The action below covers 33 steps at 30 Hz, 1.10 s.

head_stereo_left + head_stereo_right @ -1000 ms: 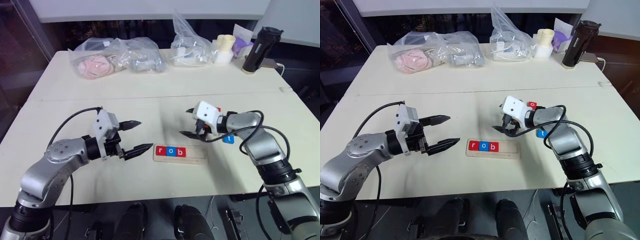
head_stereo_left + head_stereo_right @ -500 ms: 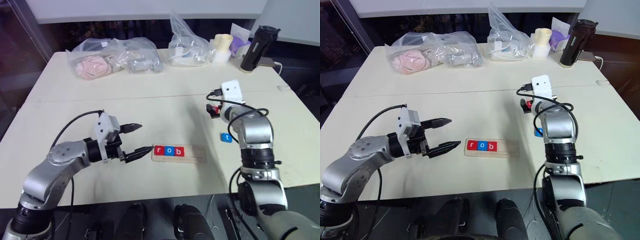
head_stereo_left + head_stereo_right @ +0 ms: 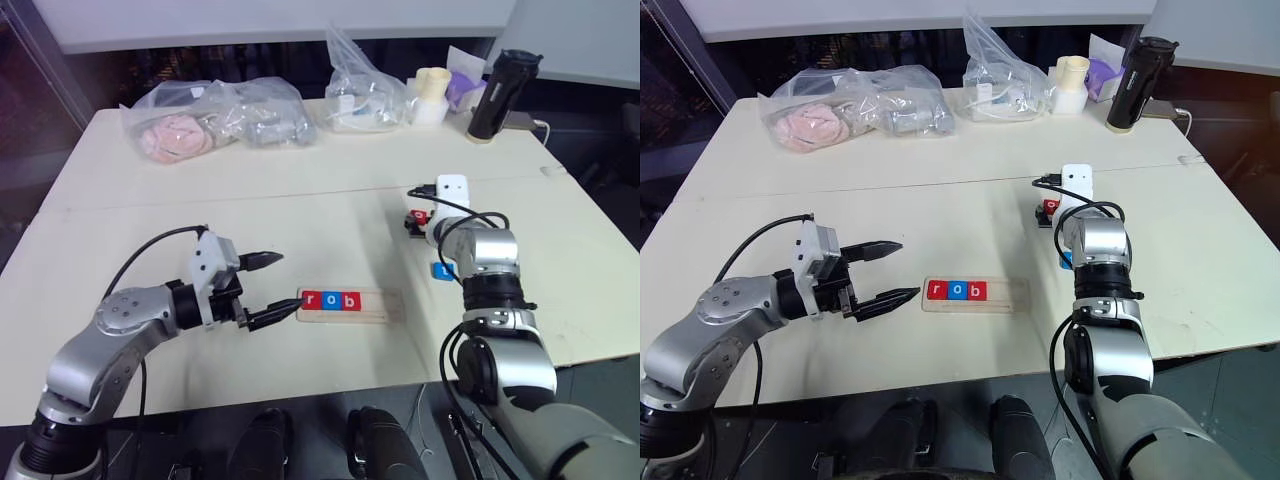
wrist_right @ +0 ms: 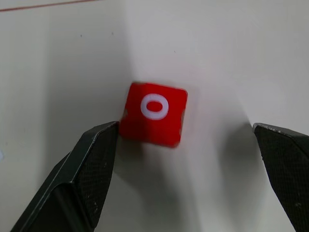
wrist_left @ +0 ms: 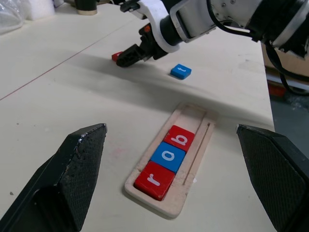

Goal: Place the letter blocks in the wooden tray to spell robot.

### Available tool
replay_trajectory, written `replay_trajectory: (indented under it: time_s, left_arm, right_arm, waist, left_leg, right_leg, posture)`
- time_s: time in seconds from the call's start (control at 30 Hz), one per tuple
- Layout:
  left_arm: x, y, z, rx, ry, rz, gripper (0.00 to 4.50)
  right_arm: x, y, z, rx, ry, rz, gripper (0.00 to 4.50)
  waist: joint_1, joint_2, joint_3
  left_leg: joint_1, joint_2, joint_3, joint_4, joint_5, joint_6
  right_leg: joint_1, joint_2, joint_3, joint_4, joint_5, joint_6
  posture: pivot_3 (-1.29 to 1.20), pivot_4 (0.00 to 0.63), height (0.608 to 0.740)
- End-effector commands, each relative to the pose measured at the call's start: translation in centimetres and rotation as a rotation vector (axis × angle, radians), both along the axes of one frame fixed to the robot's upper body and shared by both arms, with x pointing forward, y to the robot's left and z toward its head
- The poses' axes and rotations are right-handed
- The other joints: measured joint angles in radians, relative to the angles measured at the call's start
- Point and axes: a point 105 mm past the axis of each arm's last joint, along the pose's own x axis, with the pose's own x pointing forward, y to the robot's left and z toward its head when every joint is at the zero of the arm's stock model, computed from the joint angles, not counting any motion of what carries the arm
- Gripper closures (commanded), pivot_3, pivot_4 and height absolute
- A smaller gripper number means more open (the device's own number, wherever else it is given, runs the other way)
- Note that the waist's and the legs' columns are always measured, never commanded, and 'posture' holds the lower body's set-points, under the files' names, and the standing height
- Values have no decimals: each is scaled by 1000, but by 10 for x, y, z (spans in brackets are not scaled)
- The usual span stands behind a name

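The wooden tray (image 3: 385, 308) lies at the table's front centre with three letter blocks in its left part: a red r (image 3: 311, 299), a blue o (image 3: 331, 300) and a red b (image 3: 350, 301). Its right part is bare. A blue t block (image 3: 443, 270) lies on the table to the tray's right. Farther back lies a red o block (image 4: 153, 113), flat on the table between my right gripper's open fingers and close to one fingertip (image 4: 104, 145). My right gripper (image 3: 414, 221) points down at it. Just left of the tray hovers my left gripper (image 3: 286, 283), open and holding nothing.
Along the table's far edge sit two clear plastic bags (image 3: 215, 115) (image 3: 362, 95), a white cup (image 3: 428, 95), a purple item (image 3: 462, 88) and a black bottle (image 3: 493, 95). A seam (image 3: 200, 203) runs across the tabletop behind both grippers.
My right gripper swung from beside the tray to the right and farther back, rolled its wrist, and now straddles the red o block. The left gripper stayed put. The camera shifted a little.
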Motion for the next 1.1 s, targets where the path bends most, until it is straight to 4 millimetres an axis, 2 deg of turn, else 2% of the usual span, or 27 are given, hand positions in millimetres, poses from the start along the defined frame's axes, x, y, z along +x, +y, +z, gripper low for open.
replay_trajectory:
  time_s: [0.03, 0.1, 0.17, 0.23, 0.27, 0.37, 0.47, 0.6, 0.7, 0.77, 0.9, 1.03, 1.1]
  left_arm:
    - [-4, -5, 9, -7, -54, -12, 0]
    - [-4, -5, 10, -9, -54, -9, 0]
    - [-3, -5, 10, -10, -55, -3, 0]
    - [-3, -4, 10, -11, -56, 3, 0]
    - [-2, -4, 10, -11, -56, 5, 0]
    - [0, -4, 10, -15, -57, 9, 0]
    - [2, -4, 8, -14, -56, 12, 0]
    - [2, -7, 8, -27, -50, 7, 0]
    - [5, -9, 6, -36, -45, 2, 0]
    - [9, -8, 4, -35, -45, 6, 0]
    - [11, -11, 1, -23, -41, -35, 0]
    - [9, -14, 1, -16, -37, -78, 0]
    - [9, -15, 1, -19, -37, -85, 0]
  right_arm:
    - [7, 7, 1, 28, -7, 2, 30]
    - [8, 9, -1, 35, 0, -3, 30]
    - [9, 13, -2, 54, 12, 0, 551]
    - [8, 16, -2, 68, 20, -1, 1336]
    - [8, 16, -1, 71, 23, -2, 1935]
    - [5, 18, 1, 79, 30, -1, 3355]
    - [1, 15, 7, 69, 34, -10, 3336]
    - [-14, 8, 39, 55, -13, 7, 3336]
    - [-52, 5, 58, 20, 0, 72, 3336]
    - [-78, 2, 55, 27, 33, 102, 3336]
    - [-123, 0, 50, 11, -45, 183, 3336]
    - [-154, 10, 36, 34, -71, 208, 3336]
    - [-164, 12, 30, 48, -69, 198, 3336]
  waist:
    - [1, 0, 0]
    - [0, 0, 0]
    - [0, 0, 0]
    - [1, 0, 0]
    - [2, 0, 0]
    - [3, 0, 0]
    - [4, 0, 0]
    - [9, 0, 0]
    - [14, 1, 0]
    - [17, 1, 0]
    - [13, 0, -1]
    - [4, 0, 0]
    - [4, 0, 0]
  left_leg:
    - [0, 0, 0, 0, 0, 0]
    - [1, 0, 0, 0, 1, 0]
    - [1, 0, 0, 0, 1, 1]
    - [1, 0, 0, 0, 1, 1]
    - [1, 1, 0, 0, 2, 1]
    - [1, 1, 0, 0, 2, 1]
    - [1, 1, 0, -1, 2, 1]
    - [-3, 1, 0, -2, 2, 1]
    - [-6, 0, 0, -2, 2, 1]
    - [-8, -1, 0, -3, 2, 1]
    - [-8, -1, -1, -4, 1, 2]
    - [-7, 0, 1, -3, 1, 2]
    - [-6, 1, 1, -3, 2, 2]
  right_leg:
    - [0, 0, 0, 0, 0, 0]
    - [0, 0, 1, 0, 0, -1]
    - [1, 0, 1, 0, 1, -2]
    - [1, 1, 1, 0, 1, -2]
    - [1, 1, 2, 0, 1, -3]
    - [1, 1, 2, 0, 1, -3]
    - [0, 0, 3, -1, 1, -3]
    - [-3, 0, 3, -1, 1, -2]
    - [-7, -1, 2, 0, 1, -2]
    - [-8, -1, 2, -1, 1, -2]
    - [-8, -4, 1, -2, 1, -1]
    - [-9, -3, 1, -2, 1, -1]
    - [-8, -2, 2, -1, 0, -2]
  posture:
    - [0, 150, 740]
    - [0, 150, 740]
    - [0, 150, 740]
    - [0, 150, 740]
    - [0, 150, 740]
    - [0, 150, 740]
    - [0, 150, 740]
    - [0, 150, 740]
    - [0, 150, 740]
    - [0, 150, 740]
    - [0, 150, 740]
    - [0, 150, 740]
    - [0, 150, 740]
